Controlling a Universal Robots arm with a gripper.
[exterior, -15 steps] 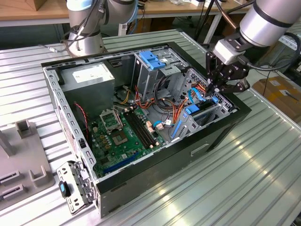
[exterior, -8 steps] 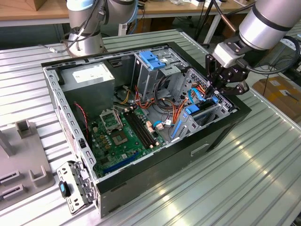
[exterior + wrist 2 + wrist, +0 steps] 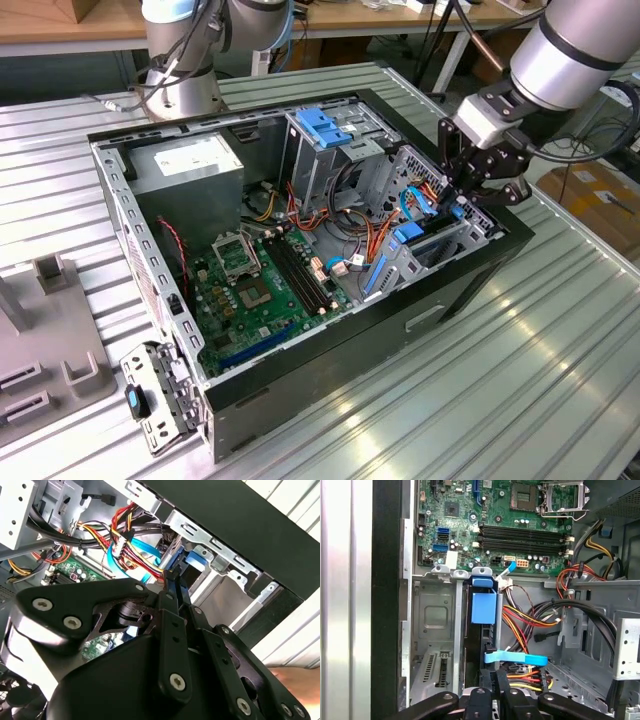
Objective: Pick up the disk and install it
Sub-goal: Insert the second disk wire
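Gripper (image 3: 492, 692), fingers nearly closed, grips the disk (image 3: 483, 607) seated edge-up in the bay (image 3: 436, 615). Advise pushing straight along the rails; nearby cables (image 3: 530, 622) risk snagging.

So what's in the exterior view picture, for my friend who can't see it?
A robot arm's black gripper reaches into the drive bay corner of an open computer case, at the exterior view's right, where the disk with blue rails sits in its slot. Inside are a green motherboard, coloured cables and a grey power supply.
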